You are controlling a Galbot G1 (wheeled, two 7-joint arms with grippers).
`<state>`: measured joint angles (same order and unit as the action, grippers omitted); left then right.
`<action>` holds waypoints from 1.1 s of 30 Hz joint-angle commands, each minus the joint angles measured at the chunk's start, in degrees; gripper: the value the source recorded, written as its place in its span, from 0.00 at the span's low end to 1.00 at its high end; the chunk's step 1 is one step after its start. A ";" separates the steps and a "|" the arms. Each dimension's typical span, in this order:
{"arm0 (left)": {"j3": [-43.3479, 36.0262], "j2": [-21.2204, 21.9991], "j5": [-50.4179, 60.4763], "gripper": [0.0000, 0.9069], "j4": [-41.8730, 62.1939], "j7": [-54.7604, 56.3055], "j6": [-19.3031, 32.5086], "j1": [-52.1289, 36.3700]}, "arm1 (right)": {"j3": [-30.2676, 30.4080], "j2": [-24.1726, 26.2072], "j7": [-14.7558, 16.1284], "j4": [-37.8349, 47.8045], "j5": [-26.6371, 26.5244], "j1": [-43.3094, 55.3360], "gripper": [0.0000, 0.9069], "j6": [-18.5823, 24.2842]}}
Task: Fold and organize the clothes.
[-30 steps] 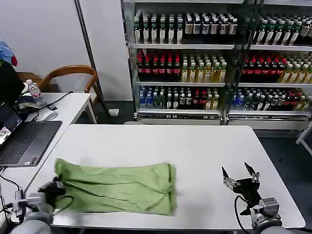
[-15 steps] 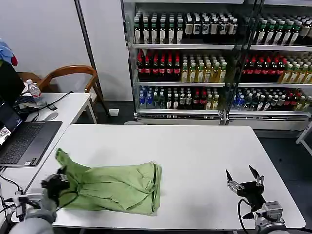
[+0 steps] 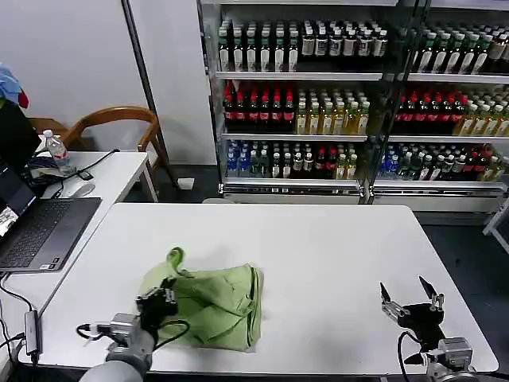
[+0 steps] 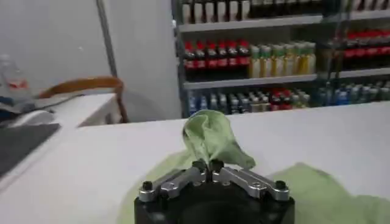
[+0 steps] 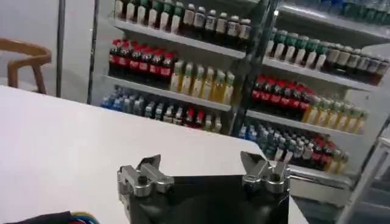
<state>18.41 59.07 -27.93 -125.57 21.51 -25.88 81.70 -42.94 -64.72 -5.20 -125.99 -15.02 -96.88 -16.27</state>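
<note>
Left gripper point(image 3: 161, 296) of mine is pinching a raised end of the green shirt point(image 3: 216, 304), bunched at the white table's point(image 3: 334, 255) near left; my right gripper point(image 3: 409, 294) is hovering spread apart, near right.

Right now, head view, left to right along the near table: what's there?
Left gripper shut on the shirt's end → bunched green shirt → bare white table → open right gripper, idle near the right edge.

shirt point(image 3: 213, 304): plain light green | table point(image 3: 318, 247): white | left gripper point(image 3: 161, 297): black and silver | right gripper point(image 3: 409, 297): black and silver | chair point(image 3: 111, 119): brown wood
</note>
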 commanded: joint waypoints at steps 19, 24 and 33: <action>-11.80 7.11 -8.11 0.04 3.49 0.35 -2.39 -10.05 | -1.26 -0.45 0.03 -0.32 0.38 -1.14 1.00 -0.06; -12.66 7.37 -7.81 0.30 3.51 0.32 -4.39 -9.77 | -1.27 -0.23 0.11 -0.40 0.35 -1.11 1.00 -0.05; -16.03 11.61 -5.83 1.00 5.92 -2.97 4.23 -10.48 | -1.02 -0.04 0.26 -0.54 0.26 -0.90 1.00 -0.02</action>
<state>4.84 67.74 -34.40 -121.20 20.59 -26.75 71.96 -43.88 -64.88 -4.97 -126.50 -14.70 -97.76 -16.33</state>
